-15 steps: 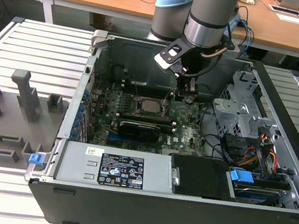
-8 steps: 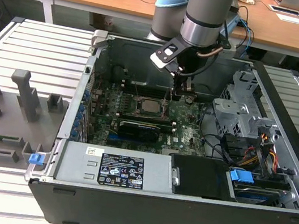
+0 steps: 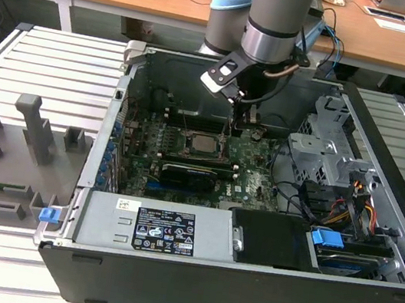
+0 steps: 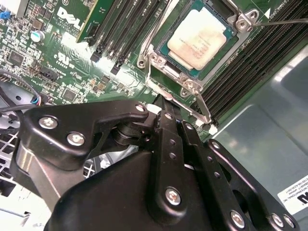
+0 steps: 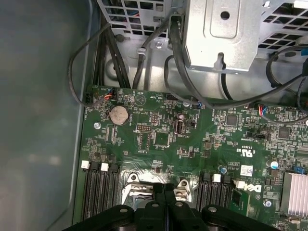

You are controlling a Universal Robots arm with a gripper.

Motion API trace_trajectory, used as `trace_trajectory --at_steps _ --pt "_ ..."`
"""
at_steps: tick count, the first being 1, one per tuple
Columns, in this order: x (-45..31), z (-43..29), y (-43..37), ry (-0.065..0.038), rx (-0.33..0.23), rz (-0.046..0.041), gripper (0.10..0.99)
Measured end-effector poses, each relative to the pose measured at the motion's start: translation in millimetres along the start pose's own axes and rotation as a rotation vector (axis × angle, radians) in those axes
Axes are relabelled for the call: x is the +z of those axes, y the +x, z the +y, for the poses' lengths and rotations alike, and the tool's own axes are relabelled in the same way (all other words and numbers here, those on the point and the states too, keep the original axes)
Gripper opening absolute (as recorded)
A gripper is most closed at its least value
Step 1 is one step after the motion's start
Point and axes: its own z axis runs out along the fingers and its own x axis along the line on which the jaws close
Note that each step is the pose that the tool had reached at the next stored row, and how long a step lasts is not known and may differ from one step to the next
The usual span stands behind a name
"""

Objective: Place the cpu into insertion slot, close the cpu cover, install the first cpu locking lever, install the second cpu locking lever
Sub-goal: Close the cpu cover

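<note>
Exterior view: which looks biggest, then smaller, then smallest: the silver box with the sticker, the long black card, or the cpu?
1. silver box, clearly largest, also nearest the camera
2. long black card
3. cpu, smallest

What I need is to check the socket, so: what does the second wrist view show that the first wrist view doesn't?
The second wrist view gives the cpu, lying inside the frame of the cpu cover. The first wrist view gives a coin battery, a metal drive cage and black cables. Both wrist views show the end effector, the green motherboard and black memory slots.
</note>
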Motion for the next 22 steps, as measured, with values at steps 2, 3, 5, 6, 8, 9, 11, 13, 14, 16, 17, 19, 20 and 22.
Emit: trace_trajectory --at_steps 2,3,5,6,8,9,11,13,14,16,17,19,20,22 --pt "0.5 -0.4 0.0 0.000 0.000 -0.0001 0.106" --pt "0.7 -0.6 0.0 0.000 0.000 -0.0002 0.106" --pt "1.2 -0.8 0.0 0.000 0.000 -0.0001 0.106" --pt "1.3 -0.9 0.0 0.000 0.000 -0.0001 0.106" --pt "1.6 -1.3 0.1 0.000 0.000 -0.0001 0.106" --pt "1.8 -1.4 0.1 0.000 0.000 -0.0001 0.106" --pt "2.2 -1.9 0.1 0.000 0.000 -0.0001 0.106" --pt "2.7 -2.7 0.2 0.000 0.000 0.0000 0.106" --pt "3.0 -3.0 0.2 0.000 0.000 0.0000 0.106" --pt "3.9 -3.5 0.3 0.000 0.000 0.0001 0.106" --pt "4.5 -3.9 0.3 0.000 0.000 -0.0001 0.106" --pt "6.1 -4.6 0.3 0.000 0.000 0.0000 0.106" --pt "7.2 -4.9 0.3 0.000 0.000 -0.0001 0.106" --pt "9.4 -6.2 0.4 0.000 0.000 -0.0001 0.106"
